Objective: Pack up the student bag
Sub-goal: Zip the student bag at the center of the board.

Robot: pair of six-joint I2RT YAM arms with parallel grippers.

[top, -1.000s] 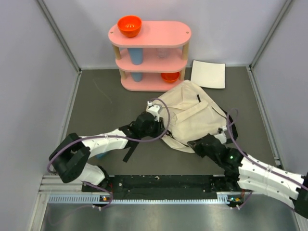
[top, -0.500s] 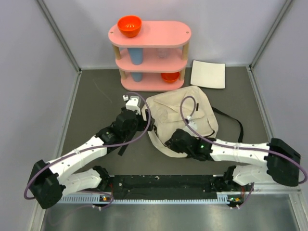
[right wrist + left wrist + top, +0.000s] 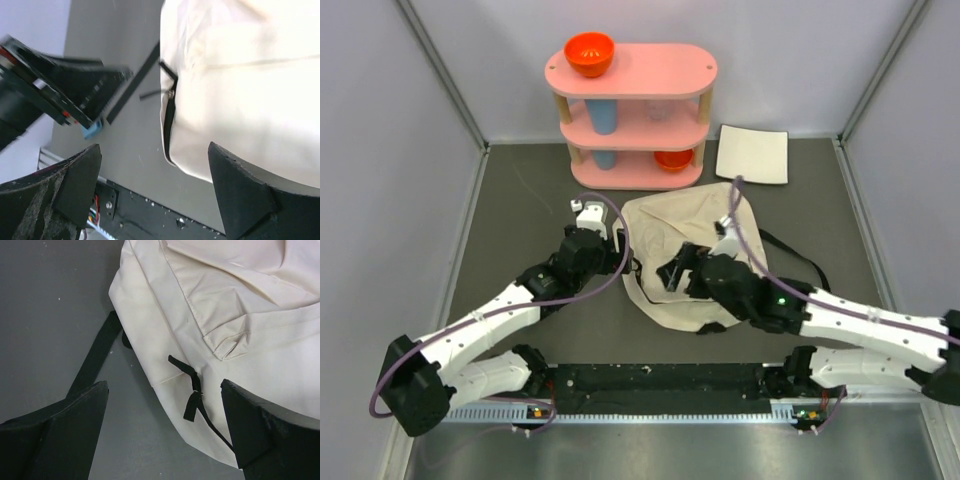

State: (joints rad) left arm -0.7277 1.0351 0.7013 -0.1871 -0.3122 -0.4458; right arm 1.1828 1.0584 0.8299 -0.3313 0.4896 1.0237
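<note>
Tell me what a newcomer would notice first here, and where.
A crumpled cream fabric backpack lies in the middle of the dark table. The left gripper hangs open at its left side, the right gripper above it. Behind it stands a pink three-tier shelf with an orange bowl on top.

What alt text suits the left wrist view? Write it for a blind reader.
A cream soft fabric backpack fills the upper right on a dark grey table, a black strap trailing from its left edge. The left tool stands wide open below, its black fingers holding nothing.
</note>
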